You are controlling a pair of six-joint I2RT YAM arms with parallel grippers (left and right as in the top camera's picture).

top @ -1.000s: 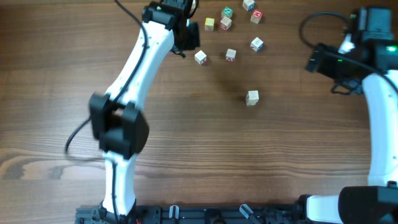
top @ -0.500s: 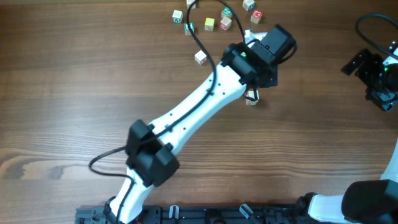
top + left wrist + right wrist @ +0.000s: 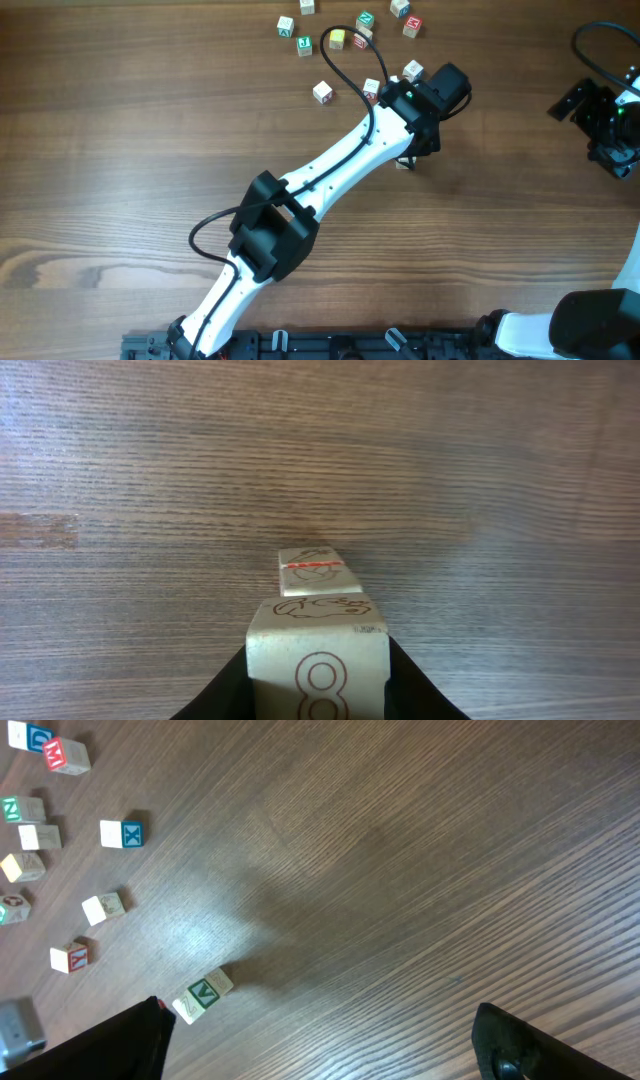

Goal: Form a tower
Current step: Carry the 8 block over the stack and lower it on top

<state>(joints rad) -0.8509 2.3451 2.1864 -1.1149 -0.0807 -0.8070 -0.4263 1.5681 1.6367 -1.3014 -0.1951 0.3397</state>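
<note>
In the left wrist view my left gripper (image 3: 318,695) holds a pale wooden cube with a reddish 8 (image 3: 318,660), its black fingers (image 3: 225,695) pressed against both sides. Just past that cube a second pale cube with a red line (image 3: 312,572) stands in line with it, but the 8 cube is still held above it, so the two do not form a tower yet. From overhead the left gripper (image 3: 415,135) hides most of the second cube. My right gripper (image 3: 320,1050) is open and empty at the table's right side (image 3: 590,105).
Several loose letter cubes lie scattered at the back, among them a plain one (image 3: 322,92), a green-marked one (image 3: 303,43) and a yellow one (image 3: 337,39). The right wrist view shows a green A cube (image 3: 203,995) and a blue X cube (image 3: 122,833). A black cable (image 3: 345,70) loops over the cubes.
The left arm swung from the back-left cubes to the lone cube at mid-right, bringing the 8 cube above it. The right arm drew back toward the right edge.
</note>
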